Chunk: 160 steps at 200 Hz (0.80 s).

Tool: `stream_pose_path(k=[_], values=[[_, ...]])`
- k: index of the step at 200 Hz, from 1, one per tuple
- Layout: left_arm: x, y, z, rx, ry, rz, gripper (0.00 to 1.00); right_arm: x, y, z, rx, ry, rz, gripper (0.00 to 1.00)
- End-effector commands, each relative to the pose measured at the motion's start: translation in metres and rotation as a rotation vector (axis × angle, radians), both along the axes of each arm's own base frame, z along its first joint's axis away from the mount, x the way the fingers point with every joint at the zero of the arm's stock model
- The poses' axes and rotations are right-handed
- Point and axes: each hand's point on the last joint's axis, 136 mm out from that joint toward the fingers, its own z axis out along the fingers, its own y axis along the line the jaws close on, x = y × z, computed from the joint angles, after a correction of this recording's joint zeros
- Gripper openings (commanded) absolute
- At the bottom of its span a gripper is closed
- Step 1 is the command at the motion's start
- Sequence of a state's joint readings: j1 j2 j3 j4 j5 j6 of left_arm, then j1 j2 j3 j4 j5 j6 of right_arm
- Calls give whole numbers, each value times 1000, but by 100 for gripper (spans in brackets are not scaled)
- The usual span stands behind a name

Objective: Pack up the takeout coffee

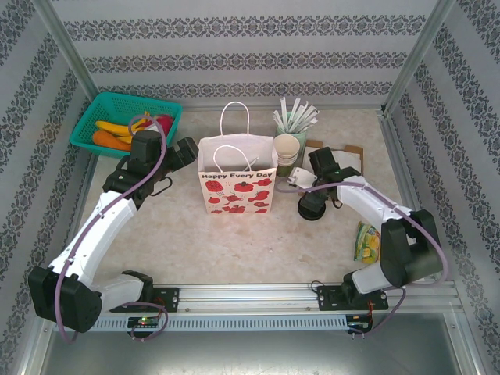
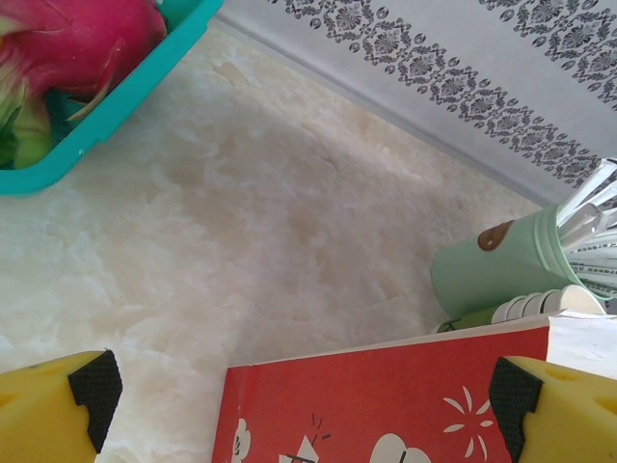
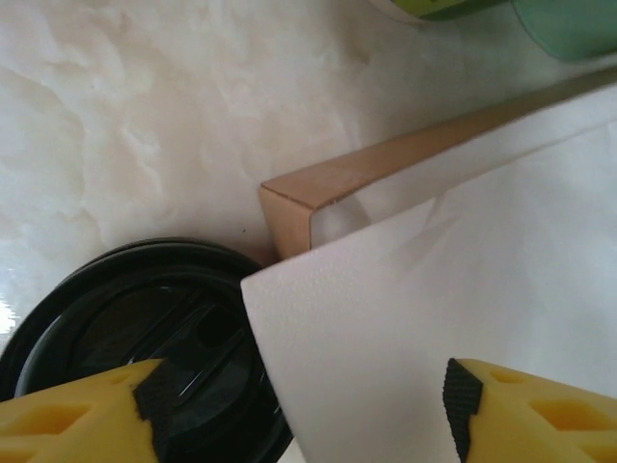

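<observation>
Gaping, the right jaws hang above the takeout coffee; left jaws gape too.

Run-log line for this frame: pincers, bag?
left pincer open at paper bag rim | right pincer open over black lid, napkin

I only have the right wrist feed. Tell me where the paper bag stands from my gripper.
Observer: The paper bag stands upright mid-table, to the left of the right gripper.
Operator: Report the left gripper.
Observer: The left gripper is open at the bag's left side, with the bag's red face between its fingers.
Operator: Name what sits in the far left corner.
Observer: A teal basket holding fruit.
</observation>
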<state>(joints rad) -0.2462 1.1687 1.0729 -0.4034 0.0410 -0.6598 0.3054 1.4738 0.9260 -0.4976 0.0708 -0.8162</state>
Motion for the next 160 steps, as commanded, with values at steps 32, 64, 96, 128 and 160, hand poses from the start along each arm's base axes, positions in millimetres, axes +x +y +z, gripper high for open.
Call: stream_pose_path(k=[32, 64, 96, 128, 160], values=[[-5, 11, 2, 28, -8, 24, 100, 23, 3, -1, -23, -93, 20, 42], [-5, 11, 3, 32, -9, 21, 100, 26, 0, 16, 55, -127, -29, 15], [-5, 11, 4, 34, -11, 20, 100, 24, -8, 41, 165, -171, -89, 0], [-3, 10, 5, 28, -17, 19, 100, 22, -16, 57, 226, -214, -129, 0], [-3, 9, 4, 24, -17, 16, 100, 33, -31, 81, 288, -325, -239, 0]])
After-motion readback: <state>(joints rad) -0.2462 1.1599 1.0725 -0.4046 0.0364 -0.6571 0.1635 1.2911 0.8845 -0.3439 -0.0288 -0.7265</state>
